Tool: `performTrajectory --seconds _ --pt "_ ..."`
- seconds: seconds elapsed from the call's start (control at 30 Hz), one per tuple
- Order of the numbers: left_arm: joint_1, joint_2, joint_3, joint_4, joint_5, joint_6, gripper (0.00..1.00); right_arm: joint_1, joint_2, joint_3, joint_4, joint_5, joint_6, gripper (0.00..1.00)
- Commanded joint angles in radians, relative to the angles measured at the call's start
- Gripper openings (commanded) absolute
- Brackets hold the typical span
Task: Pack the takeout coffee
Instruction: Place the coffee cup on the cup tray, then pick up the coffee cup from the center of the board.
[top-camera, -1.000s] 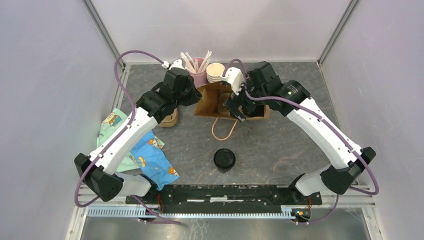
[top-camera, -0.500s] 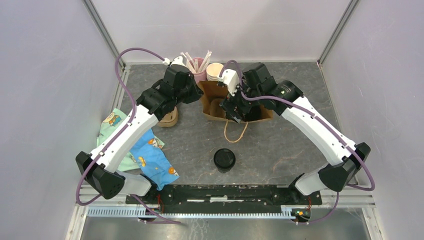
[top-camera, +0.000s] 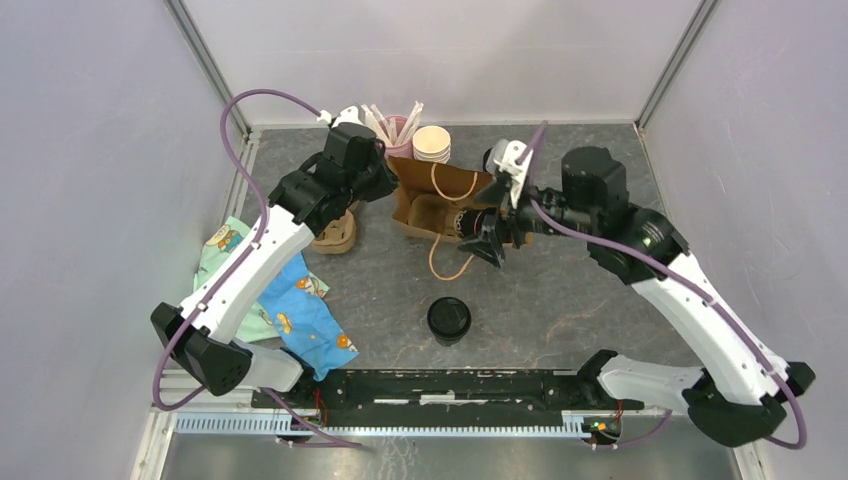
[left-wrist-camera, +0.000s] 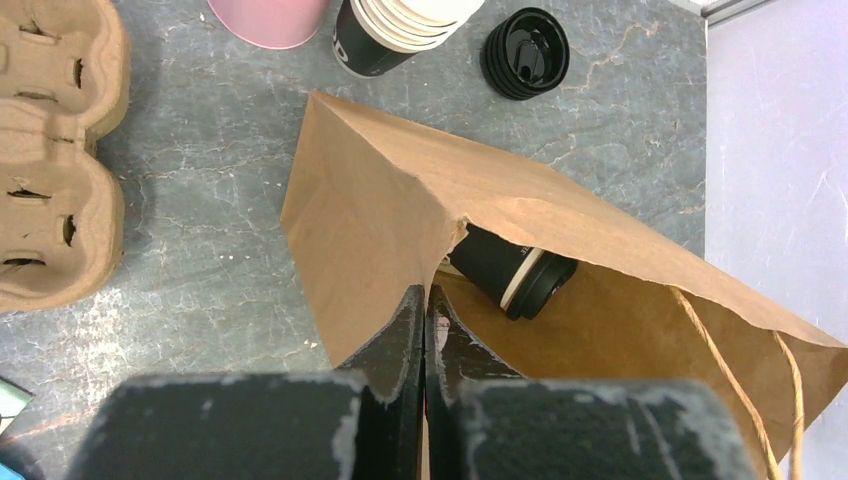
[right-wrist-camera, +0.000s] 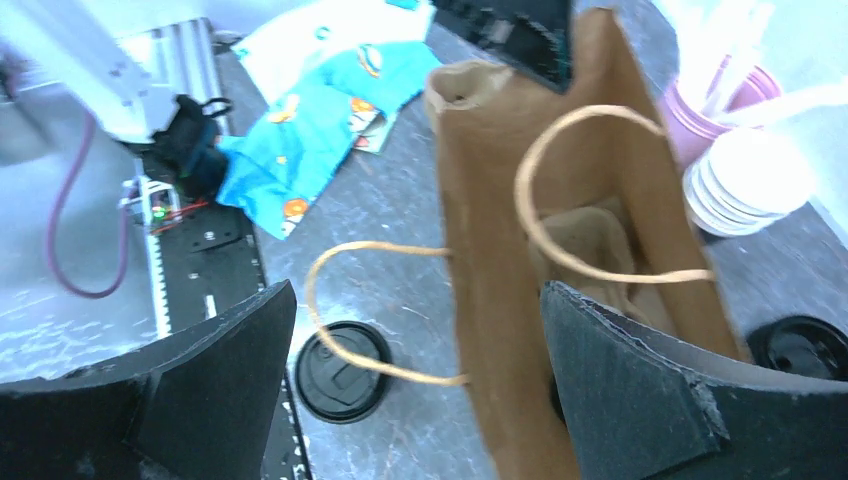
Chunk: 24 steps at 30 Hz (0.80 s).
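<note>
A brown paper bag (top-camera: 412, 210) stands at the back middle of the table, its mouth held open. My left gripper (left-wrist-camera: 426, 300) is shut on the bag's (left-wrist-camera: 370, 220) torn top edge, at its left side (top-camera: 385, 185). One takeout coffee (left-wrist-camera: 505, 272), black with a black lid, lies on its side inside the bag. A second lidded black cup (top-camera: 449, 320) stands alone on the table nearer the arm bases, also showing in the right wrist view (right-wrist-camera: 343, 370). My right gripper (top-camera: 490, 235) hangs open at the bag's right side, and the bag's near wall (right-wrist-camera: 500, 300) shows between its wide fingers.
Behind the bag stand a pink cup of stirrers (top-camera: 398, 140), a stack of lidless cups (top-camera: 432, 143) and a stack of black lids (left-wrist-camera: 526, 52). A cardboard cup carrier (left-wrist-camera: 50, 150) lies left of the bag. Blue printed packets (top-camera: 300, 310) lie at the near left.
My right arm has swung out to the right, off the top of the bag, and its gripper now faces the bag from the side. The bag's handles have shifted. The left gripper keeps its hold.
</note>
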Motion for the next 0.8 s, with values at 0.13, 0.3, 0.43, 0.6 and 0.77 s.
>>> performTrajectory --seconds 0.13,0.3,0.43,0.6,0.77 --pt "0.008 0.032 0.094 -0.015 -0.050 0.009 0.02 0.067 -0.063 -0.122 0.068 -0.149 -0.015 0.98" --pt "0.013 0.052 0.118 -0.035 -0.067 0.010 0.02 0.237 -0.057 -0.188 0.052 -0.010 -0.106 0.98" --pt "0.020 0.061 0.134 -0.055 -0.081 0.018 0.02 0.380 -0.079 -0.280 0.126 0.092 -0.157 0.98" --pt "0.029 0.060 0.139 -0.065 -0.103 0.023 0.02 0.534 -0.047 -0.355 0.088 0.172 -0.241 0.98" --pt "0.029 0.057 0.131 -0.064 -0.092 0.023 0.02 0.550 -0.078 -0.490 0.158 0.288 -0.218 0.98"
